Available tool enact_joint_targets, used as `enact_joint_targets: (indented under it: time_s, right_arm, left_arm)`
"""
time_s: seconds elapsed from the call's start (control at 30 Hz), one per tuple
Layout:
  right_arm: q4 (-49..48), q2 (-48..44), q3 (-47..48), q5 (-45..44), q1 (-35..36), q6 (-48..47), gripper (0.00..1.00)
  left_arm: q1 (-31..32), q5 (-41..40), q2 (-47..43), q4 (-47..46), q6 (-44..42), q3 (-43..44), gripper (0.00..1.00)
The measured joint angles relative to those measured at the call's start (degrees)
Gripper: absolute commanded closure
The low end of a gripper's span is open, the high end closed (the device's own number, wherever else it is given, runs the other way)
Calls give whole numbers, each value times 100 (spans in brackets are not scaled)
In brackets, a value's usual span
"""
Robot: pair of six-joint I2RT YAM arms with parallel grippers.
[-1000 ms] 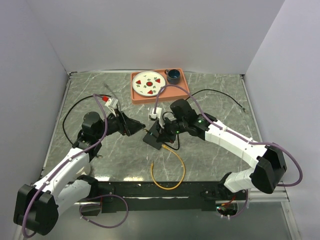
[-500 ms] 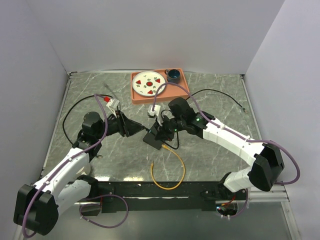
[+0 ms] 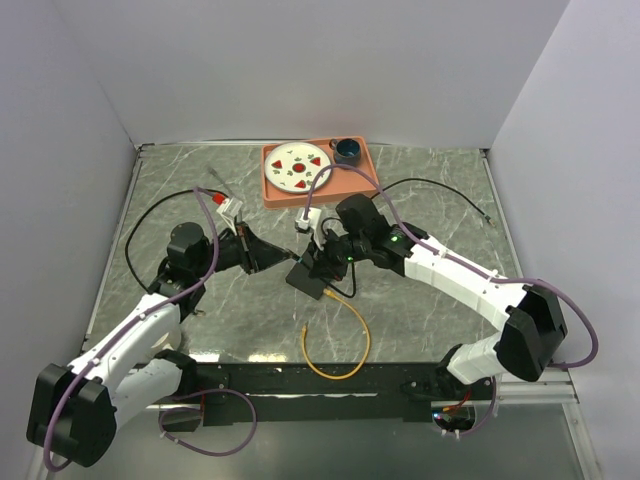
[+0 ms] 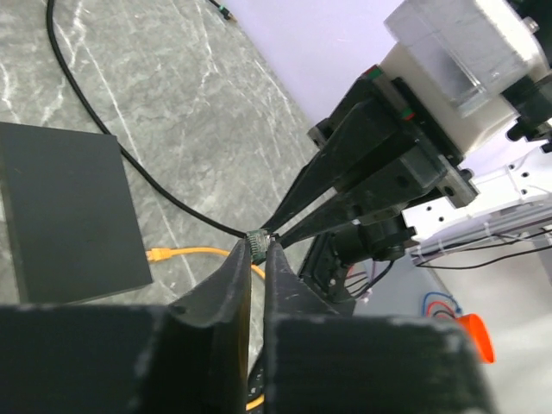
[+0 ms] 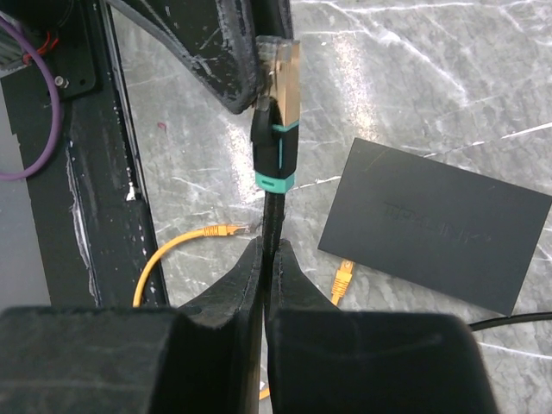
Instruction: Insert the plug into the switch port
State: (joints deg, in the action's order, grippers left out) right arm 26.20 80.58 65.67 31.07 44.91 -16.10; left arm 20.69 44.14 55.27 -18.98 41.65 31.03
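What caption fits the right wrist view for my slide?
Right gripper pinching the black cable below the teal-banded plug, its tip between the left gripper's fingers, black switch box lying nearby.

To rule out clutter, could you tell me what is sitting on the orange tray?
On the orange tray: a white plate with red and green motifs and a dark blue cup beside it. A purple cable crosses the tray's near part, hiding a strip.

Plain pale walls [image 3: 300, 60] enclose a grey marble-patterned table [image 3: 420, 330], evenly lit, seemingly from overhead.
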Motion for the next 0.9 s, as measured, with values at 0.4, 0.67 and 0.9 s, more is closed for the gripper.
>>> enact_joint_targets:
  time_s: [0.4, 0.67, 0.9]
  right_arm:
    - [2, 55, 11, -42, 98, 17, 100]
    - [-2, 55, 11, -94, 98, 44, 53]
    - [-101, -13, 11, -610, 160, 219, 22]
  left_arm:
    - [15, -22, 98, 0, 4, 103, 82]
    - [74, -2, 157, 31, -24, 210, 99]
    - [79, -109, 155, 289, -26, 284, 99]
